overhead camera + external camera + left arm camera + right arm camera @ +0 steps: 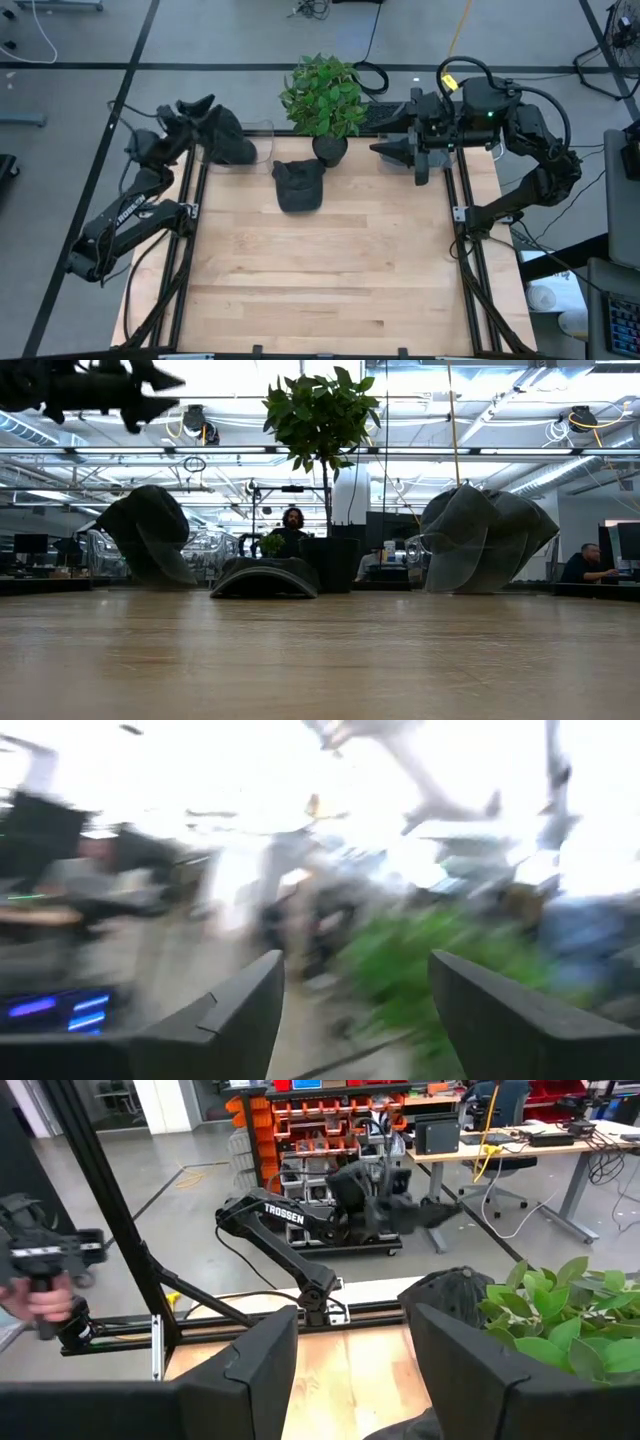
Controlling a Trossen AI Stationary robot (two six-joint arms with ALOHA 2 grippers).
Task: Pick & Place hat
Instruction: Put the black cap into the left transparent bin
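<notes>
A black hat [298, 185] lies flat on the wooden table [320, 270], just in front of the plant pot [330, 150]; it also shows in the low view [265, 577]. My left gripper [200, 108] is open and empty, raised above the table's far left corner, next to a second dark hat-like shape [228, 143]. In the low view this gripper [160, 392] points toward the plant. My right gripper [385, 138] is open and empty at the far right, held above the table and pointing toward the plant.
A leafy potted plant [325, 95] stands at the far middle edge. In the low view, dark rounded shapes stand at the far left [150, 538] and far right [480, 540]. Black rails [185, 230] run along both table sides. People sit in the room behind.
</notes>
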